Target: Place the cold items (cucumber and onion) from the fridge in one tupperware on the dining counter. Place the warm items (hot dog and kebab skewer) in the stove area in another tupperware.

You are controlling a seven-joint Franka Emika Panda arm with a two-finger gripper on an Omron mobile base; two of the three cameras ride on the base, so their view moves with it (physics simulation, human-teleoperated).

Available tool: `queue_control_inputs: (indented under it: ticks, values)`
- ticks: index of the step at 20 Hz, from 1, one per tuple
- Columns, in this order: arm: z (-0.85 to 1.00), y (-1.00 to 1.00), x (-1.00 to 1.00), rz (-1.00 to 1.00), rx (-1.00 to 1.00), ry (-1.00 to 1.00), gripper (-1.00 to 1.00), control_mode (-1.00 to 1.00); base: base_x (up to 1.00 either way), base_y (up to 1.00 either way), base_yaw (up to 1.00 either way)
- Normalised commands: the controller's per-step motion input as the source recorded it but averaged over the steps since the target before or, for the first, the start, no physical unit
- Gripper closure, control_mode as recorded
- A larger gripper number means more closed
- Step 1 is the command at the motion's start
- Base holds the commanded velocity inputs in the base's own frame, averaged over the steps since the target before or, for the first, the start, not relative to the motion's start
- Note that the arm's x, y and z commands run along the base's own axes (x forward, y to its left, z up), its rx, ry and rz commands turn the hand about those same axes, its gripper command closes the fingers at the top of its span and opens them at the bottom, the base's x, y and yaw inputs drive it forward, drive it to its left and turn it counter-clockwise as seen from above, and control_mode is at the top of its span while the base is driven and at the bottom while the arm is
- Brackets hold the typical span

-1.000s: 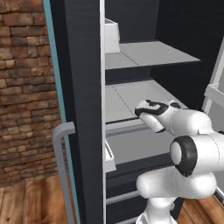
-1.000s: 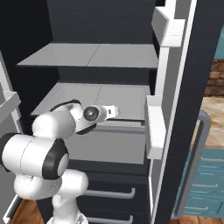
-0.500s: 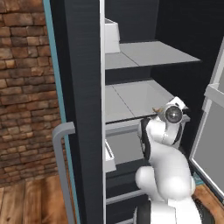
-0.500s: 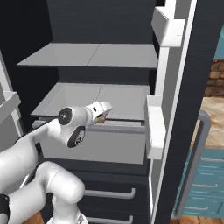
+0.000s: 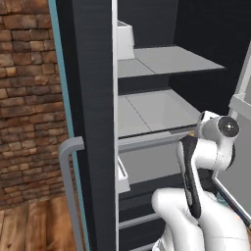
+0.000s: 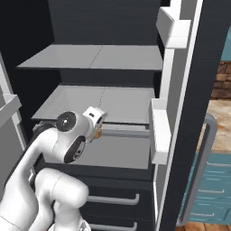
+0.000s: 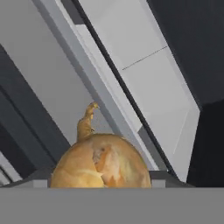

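Note:
The yellowish-tan onion (image 7: 101,162) with its thin pointed tip sits close against the hand camera, between the jaws of my gripper (image 6: 98,131), which is shut on it. A sliver of the onion (image 6: 96,132) shows under the hand in the right base view. The gripper (image 5: 195,132) hangs just in front of the middle shelf's front edge of the open black fridge (image 5: 93,98). The grey shelf (image 7: 148,74) runs past behind the onion. My fingertips show at either side of the onion. The cucumber is out of view.
The fridge's grey shelves (image 6: 106,100) are bare where they show. A white door bin (image 6: 159,131) and a higher one (image 6: 171,28) hang on the open right door. A silver handle (image 5: 69,191) stands at the left door. Drawers (image 6: 113,198) lie below.
The arm has drawn back from the middle shelf and folded up toward the base, carrying the onion out to the shelf's front edge. The wrist has turned.

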Motion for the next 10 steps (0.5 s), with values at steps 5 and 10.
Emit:
queue_control_inputs:
  ticks: [5, 10]
  values:
    - [-0.62, 0.25, -0.38, 0.44, -0.06, 0.02, 1.00, -1.00, 0.00, 0.00, 0.00]
    - [-0.39, 0.82, 0.00, 0.12, -0.26, 0.09, 1.00, -1.00, 0.00, 0.00, 0.00]
